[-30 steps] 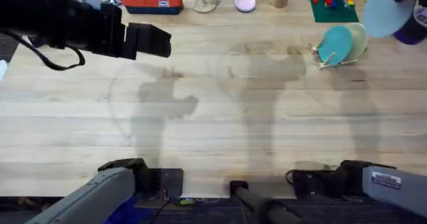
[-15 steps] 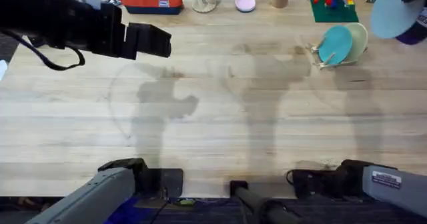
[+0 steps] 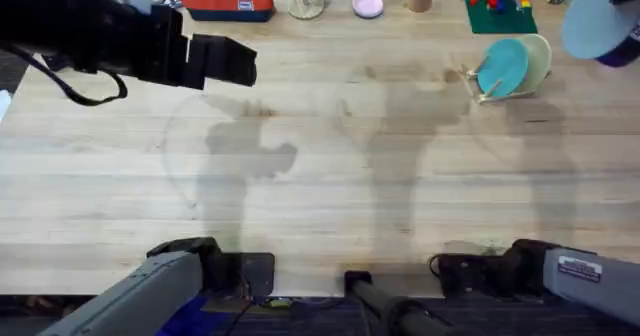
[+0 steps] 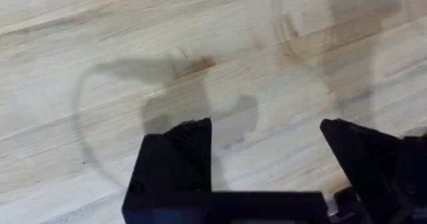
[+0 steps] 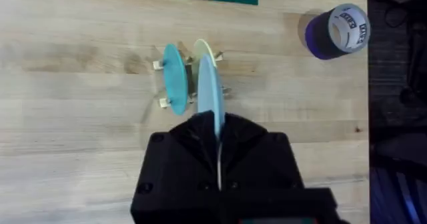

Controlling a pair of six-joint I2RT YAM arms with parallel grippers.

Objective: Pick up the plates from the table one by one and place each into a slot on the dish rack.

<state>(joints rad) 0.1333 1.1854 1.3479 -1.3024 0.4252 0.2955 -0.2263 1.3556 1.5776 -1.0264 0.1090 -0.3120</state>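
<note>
right fingers [image 5: 218,159] grip pale-blue plate [image 5: 208,94] above dish rack [image 5: 190,77] | tape roll [image 5: 337,32] nearby | left fingers [image 4: 267,161] wide

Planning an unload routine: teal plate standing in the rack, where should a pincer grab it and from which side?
Grip the teal plate at its top rim, coming straight down from above. It stands on edge in the dish rack, so only the upper rim is free. The pegs flank its lower part, and a cream plate stands just behind it, so a side approach looks blocked. Fingers should straddle its thin edge.
</note>
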